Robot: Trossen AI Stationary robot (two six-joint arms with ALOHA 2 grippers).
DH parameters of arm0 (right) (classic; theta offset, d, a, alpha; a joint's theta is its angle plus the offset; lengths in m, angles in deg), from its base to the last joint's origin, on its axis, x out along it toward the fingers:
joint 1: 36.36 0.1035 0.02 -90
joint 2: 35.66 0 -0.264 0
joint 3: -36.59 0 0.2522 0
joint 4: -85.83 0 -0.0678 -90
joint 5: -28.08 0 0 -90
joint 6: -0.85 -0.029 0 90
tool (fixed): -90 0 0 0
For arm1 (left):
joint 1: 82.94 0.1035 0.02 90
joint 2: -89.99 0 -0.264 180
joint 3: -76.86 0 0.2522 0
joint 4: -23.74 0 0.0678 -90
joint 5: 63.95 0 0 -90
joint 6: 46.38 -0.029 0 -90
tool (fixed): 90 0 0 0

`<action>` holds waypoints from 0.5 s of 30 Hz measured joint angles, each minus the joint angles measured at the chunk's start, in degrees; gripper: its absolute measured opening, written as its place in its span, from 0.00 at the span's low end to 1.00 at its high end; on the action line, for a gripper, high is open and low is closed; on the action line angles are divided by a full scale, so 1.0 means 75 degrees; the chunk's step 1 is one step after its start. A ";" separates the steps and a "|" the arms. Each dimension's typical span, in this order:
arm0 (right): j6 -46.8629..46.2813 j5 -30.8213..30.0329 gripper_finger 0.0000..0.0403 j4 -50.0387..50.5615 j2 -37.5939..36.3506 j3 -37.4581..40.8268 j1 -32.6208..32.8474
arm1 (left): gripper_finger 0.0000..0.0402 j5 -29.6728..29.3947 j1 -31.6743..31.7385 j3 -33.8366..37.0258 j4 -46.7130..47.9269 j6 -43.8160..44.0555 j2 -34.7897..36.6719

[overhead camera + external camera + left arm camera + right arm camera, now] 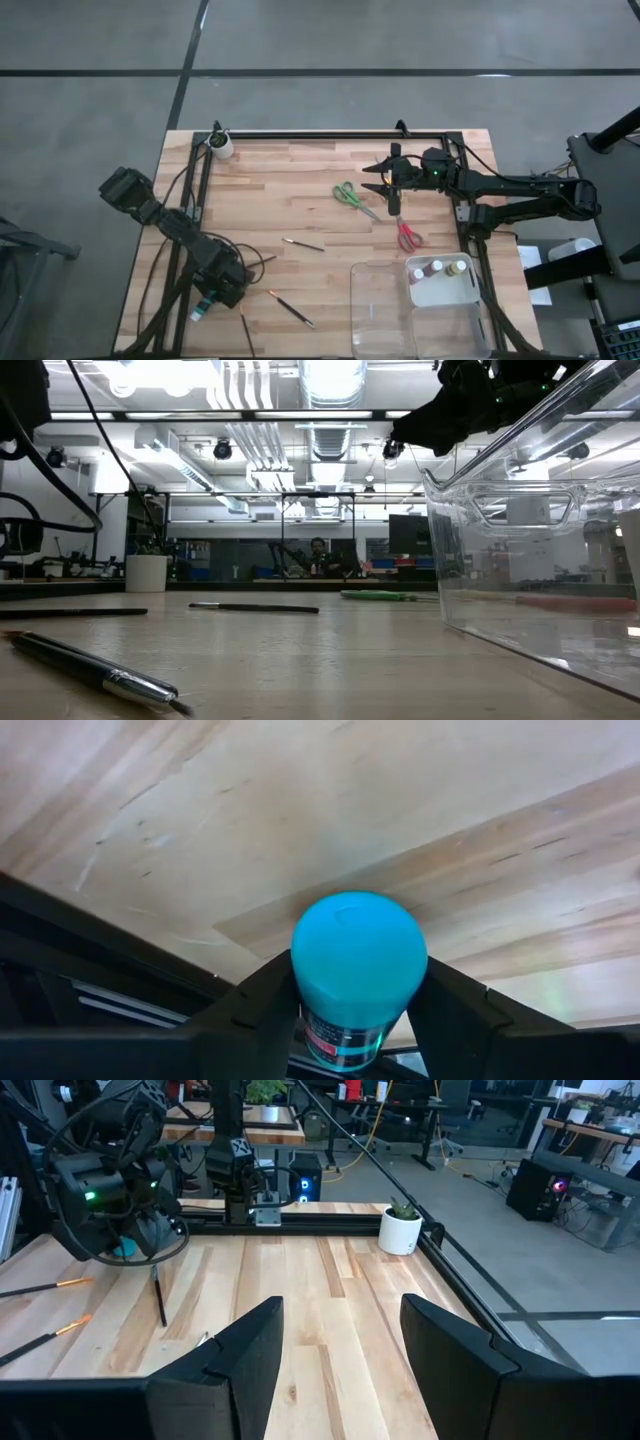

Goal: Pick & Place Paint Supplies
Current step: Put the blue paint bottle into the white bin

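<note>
My left gripper [207, 303] is at the table's near left corner, shut on a teal paint bottle [358, 970]. My right gripper [380, 185] hovers open over the far middle of the table, just right of the green-handled scissors [352, 196]. The red-handled scissors [408, 237] lie flat near it, toward the near side. Thin brushes lie flat on the wood [303, 244], [291, 308], [245, 328]. Three pale-capped bottles [438, 268] stand in the clear tray [380, 310]. Yellow-handled scissors lie under my right gripper. My left gripper pinches the teal bottle's sides [310, 1020] between its two fingers [262, 1010]. The bottle's rounded teal end [358, 935] faces the wrist camera. In the right wrist view, the bottle [125, 1248] appears clear of the wood.
A small white round cup [222, 147] stands at the far left corner, beside the black frame rail [320, 134] along the far edge. The clear tray fills the near right corner. Cables [250, 262] trail by the left arm. Bare wood lies mid-table.
</note>
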 joint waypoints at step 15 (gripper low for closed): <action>0.0000 0.0000 0.50 0.0000 0.0000 0.0000 -0.0003 | 0.43 -0.0648 0.0706 -0.0014 -0.0248 -0.0114 0.0009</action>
